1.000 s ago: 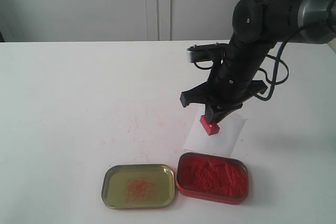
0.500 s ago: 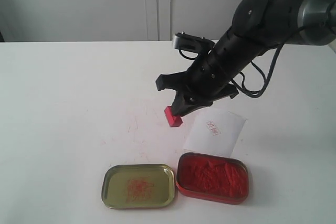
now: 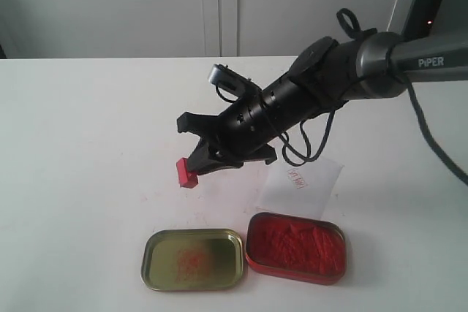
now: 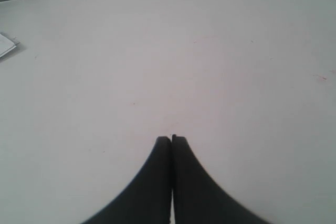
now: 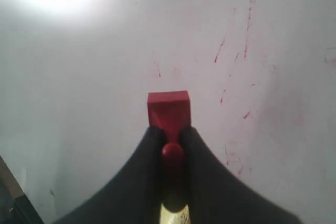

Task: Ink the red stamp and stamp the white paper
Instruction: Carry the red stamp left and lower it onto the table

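My right gripper (image 3: 199,166) is shut on the red stamp (image 3: 186,173), holding it by its knobbed handle just above the table, left of the white paper (image 3: 306,193). In the right wrist view the red stamp (image 5: 168,109) sticks out past the gripper (image 5: 170,132), over a table marked with red streaks. The white paper lies flat with a small red imprint (image 3: 297,178) near its far left part. My left gripper (image 4: 171,140) is shut on nothing over bare white table; the exterior view does not show it.
A red-rimmed tin of red ink paste (image 3: 295,247) sits at the front, right of its open gold lid (image 3: 192,259), which has a red smear inside. Faint red marks dot the table (image 3: 88,144) near the stamp. The right arm (image 3: 322,82) stretches across the middle.
My right gripper has lifted the red stamp off the white paper and carried it left, leaving a red imprint on the sheet. The arm now reaches farther left.
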Tool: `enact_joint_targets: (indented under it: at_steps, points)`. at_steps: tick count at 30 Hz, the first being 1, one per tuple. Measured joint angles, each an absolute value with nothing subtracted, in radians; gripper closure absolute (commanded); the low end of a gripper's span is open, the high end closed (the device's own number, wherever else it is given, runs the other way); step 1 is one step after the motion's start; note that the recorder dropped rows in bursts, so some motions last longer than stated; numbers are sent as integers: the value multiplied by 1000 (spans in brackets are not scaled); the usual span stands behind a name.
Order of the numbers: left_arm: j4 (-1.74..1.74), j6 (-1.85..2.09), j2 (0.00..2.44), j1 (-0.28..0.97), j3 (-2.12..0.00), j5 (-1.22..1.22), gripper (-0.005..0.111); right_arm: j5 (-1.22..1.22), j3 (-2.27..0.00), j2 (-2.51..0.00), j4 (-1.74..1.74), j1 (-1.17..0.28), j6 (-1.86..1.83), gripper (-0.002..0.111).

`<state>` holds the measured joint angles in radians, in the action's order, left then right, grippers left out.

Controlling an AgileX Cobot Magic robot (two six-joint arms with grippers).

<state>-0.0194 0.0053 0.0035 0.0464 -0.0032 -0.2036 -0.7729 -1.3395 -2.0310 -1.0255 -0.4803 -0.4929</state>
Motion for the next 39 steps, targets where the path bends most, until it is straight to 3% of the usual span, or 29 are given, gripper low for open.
enact_joint_targets:
  at_steps: [14, 32, 39]
  points:
    - [-19, 5, 3, 46, -3, -204, 107, -781, -1339, -2146, -1253, -467, -678, 108]
    - [-19, 5, 3, 46, -3, -204, 107, -799, -1339, -2177, -1256, -425, -718, 107]
    - [-19, 5, 3, 46, -3, -204, 107, -783, -1339, -2177, -1256, -424, -718, 96]
